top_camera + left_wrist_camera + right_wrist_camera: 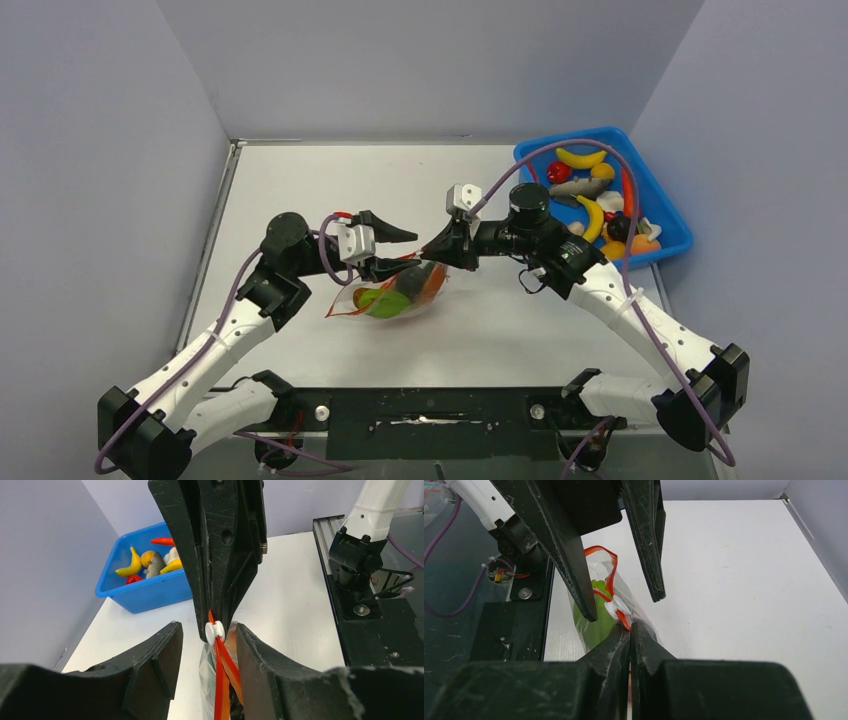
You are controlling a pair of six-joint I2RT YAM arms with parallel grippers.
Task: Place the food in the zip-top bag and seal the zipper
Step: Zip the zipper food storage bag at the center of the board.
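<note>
Clear crinkly zip-top bag [352, 298], mid-table between the arms, with green and orange plastic toy food [386, 303] already inside. Right gripper [630, 630] is clamped on one end of the thin red-orange zipper strip [220, 675], apparently to anchor it. Left gripper [207, 631] has its jaws partly open, straddling the small white slider [615, 608], probably ready to draw it shut.

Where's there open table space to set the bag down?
Bare table: the far strip left of the tray, and the near patch in front of the bag. Crowded: centre, where left gripper and right gripper meet at the bag, and inside the tray.
</note>
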